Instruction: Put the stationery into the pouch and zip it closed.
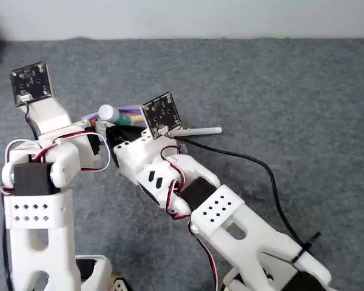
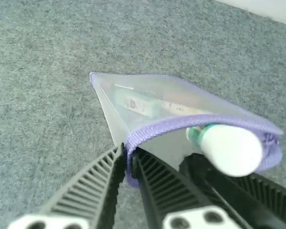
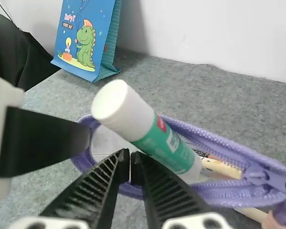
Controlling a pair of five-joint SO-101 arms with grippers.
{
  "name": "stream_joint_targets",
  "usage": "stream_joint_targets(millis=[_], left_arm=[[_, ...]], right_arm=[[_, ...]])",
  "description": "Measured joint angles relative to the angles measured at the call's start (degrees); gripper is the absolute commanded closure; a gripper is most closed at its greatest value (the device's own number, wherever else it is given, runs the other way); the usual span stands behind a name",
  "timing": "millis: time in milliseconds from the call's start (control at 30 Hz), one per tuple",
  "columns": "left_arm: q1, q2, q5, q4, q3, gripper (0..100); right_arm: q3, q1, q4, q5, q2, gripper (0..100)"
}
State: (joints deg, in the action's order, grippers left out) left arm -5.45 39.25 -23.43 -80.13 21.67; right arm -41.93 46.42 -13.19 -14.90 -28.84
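Note:
A translucent pouch (image 2: 148,102) with a purple zip rim (image 3: 214,143) lies on grey carpet between the two arms (image 1: 131,111). Its mouth gapes open. A glue stick (image 3: 148,131) with a white cap and green body pokes out of the mouth (image 2: 229,149) (image 1: 107,112). Pens lie inside the pouch. My left gripper (image 2: 128,160) is shut on the rim at one end of the mouth. My right gripper (image 3: 129,164) is pressed shut at the rim just below the glue stick. The zip pull (image 3: 262,175) sits at the pouch's far end.
A white pen (image 1: 201,130) lies on the carpet just right of the right arm's wrist. A blue gift bag with a dinosaur (image 3: 88,38) leans on the wall behind. A black cable (image 1: 273,182) trails over the carpet at the right.

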Motion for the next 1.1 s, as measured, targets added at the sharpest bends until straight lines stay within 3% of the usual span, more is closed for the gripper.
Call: stream_joint_targets(millis=[367,600,833,1100], left_arm=[[0.0,0.0,0.0,-0.09,0.0,99],[0.0,0.0,0.0,-0.09,0.0,99],[0.0,0.0,0.0,-0.09,0.0,99],[0.0,0.0,0.09,-0.44,0.0,99]], right_arm=[[0.0,-2.11,-17.67,0.0,-17.93,99.1],[0.0,-15.65,-17.93,0.0,-19.08,99.1],[5.19,-27.6,-28.57,0.53,-10.81,99.1],[26.9,-32.0,-47.74,16.44,14.42,98.6]])
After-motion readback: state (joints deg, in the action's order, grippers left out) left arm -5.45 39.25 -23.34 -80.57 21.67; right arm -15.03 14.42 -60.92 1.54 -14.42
